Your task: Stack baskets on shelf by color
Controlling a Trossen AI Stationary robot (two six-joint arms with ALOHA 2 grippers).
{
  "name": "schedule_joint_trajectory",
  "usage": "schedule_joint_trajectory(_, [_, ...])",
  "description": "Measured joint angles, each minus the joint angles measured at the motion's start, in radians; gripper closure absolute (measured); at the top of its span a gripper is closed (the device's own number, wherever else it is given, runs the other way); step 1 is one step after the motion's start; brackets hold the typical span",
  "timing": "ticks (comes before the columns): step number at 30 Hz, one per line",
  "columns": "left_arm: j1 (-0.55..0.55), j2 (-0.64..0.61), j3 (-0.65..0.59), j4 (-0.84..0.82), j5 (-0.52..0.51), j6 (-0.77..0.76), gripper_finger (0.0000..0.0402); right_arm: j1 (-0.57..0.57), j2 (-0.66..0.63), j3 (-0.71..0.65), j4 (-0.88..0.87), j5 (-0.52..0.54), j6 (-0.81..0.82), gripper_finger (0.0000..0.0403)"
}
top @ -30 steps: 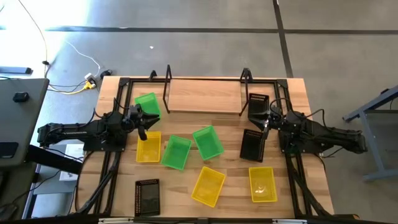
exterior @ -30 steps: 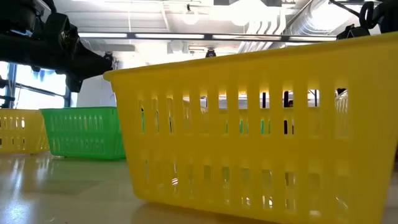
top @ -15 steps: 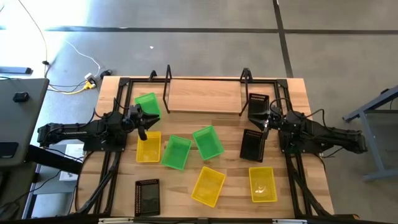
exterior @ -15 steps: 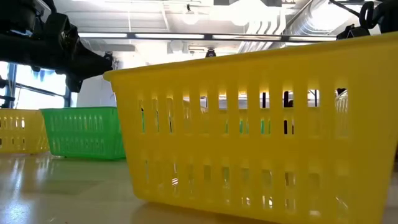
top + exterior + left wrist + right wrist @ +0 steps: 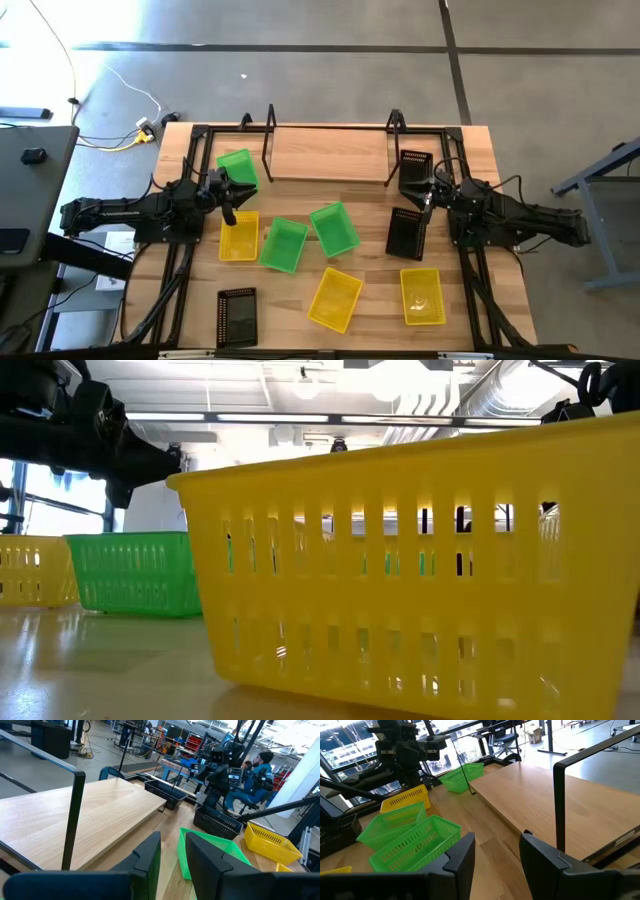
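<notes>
The shelf (image 5: 328, 153), a light plank in a black rod frame, stands at the table's far edge with nothing on it. Nine baskets rest on their bases on the table. A green basket (image 5: 237, 168) sits left of the shelf and a black one (image 5: 415, 165) right of it. Two green baskets (image 5: 284, 245) (image 5: 334, 228), a yellow one (image 5: 238, 236) and a black one (image 5: 406, 233) lie mid-table. Two yellow baskets (image 5: 335, 298) (image 5: 422, 295) and a black one (image 5: 237, 315) lie near. My left gripper (image 5: 230, 196) (image 5: 172, 865) hovers open, narrowly, between the left green and yellow baskets. My right gripper (image 5: 426, 195) (image 5: 497, 855) hovers open between the two right black baskets.
Black rails (image 5: 180, 250) run along the table's left and right sides under the arms. The shelf's upright rod ends (image 5: 75, 815) (image 5: 560, 805) stand close to each gripper. In the low view a yellow basket (image 5: 420, 570) fills the foreground. A seated person (image 5: 260, 762) shows beyond the table.
</notes>
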Motion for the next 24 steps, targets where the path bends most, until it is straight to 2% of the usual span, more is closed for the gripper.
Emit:
schedule_joint_trajectory(19, [0.000,0.000,0.000,0.000,0.000,-0.001,0.0321,0.000,0.000,0.000,0.000,0.000,0.000,0.0263])
schedule_joint_trajectory(24, [0.000,0.000,0.000,0.003,-0.054,-0.047,0.0321,0.000,0.000,0.000,0.000,0.000,0.000,0.0263])
